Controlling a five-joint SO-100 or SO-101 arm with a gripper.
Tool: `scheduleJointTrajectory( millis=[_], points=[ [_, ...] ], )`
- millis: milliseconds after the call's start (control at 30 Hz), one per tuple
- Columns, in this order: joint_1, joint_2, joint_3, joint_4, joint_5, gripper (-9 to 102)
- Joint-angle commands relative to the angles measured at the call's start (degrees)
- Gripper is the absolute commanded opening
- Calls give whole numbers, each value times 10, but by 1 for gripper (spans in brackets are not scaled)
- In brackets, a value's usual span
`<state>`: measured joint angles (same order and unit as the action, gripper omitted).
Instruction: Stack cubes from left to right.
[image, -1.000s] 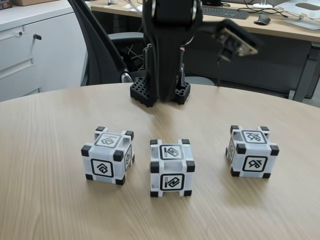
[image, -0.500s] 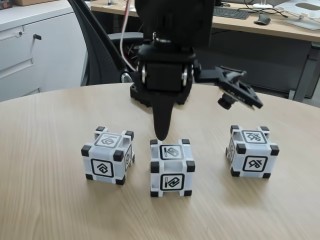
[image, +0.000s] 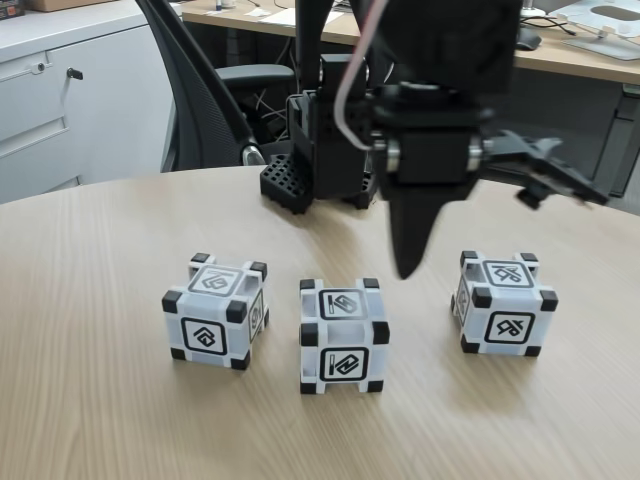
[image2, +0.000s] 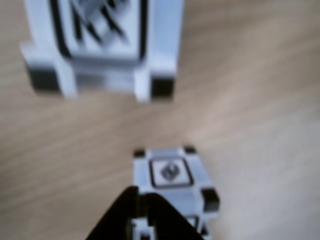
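Three cubes sit in a row on the wooden bench (image: 100, 420) in the fixed view, none stacked: left cube (image: 216, 311) at lower left of centre, turned slightly askew; middle cube (image: 343, 336) just below frame centre, face-on to the camera; right cube (image: 504, 303) at right, well apart from the middle one. All three rest flat on the bench, not touching each other. The arm comes down from the top of the frame, its black base (image: 320, 170) at the far edge of the bench. One dark pointed finger hangs above the gap between the middle and right cubes, its tip clear of both; the wrist camera's bracket juts out to the right at upper right, and the fingers (image: 480, 225) are shut, holding nothing. Wrist view is blurred: one cube (image2: 102, 45) fills the upper left, another cube (image2: 172, 182) lies at lower centre, with a dark fingertip (image2: 135, 215) rising from the bottom edge over its near side. Which cube is which in the wrist view cannot be told. An office chair (image: 200, 80) stands behind the bench at upper left.
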<state>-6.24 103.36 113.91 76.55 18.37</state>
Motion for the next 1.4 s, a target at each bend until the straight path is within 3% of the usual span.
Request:
scheduleJointTrajectory(
  millis=[0, 233, 400, 533, 800, 1367],
  points=[
    [-60, 4, -22, 2, 37, 0],
    [-157, 4, -29, 3, 72, 0],
    [-166, 3, -28, 3, 71, 0],
    [-166, 1, -25, 3, 56, 21],
    [-167, 2, -22, 4, 50, 45],
    [-167, -8, -28, 33, 48, 47]
  ],
)
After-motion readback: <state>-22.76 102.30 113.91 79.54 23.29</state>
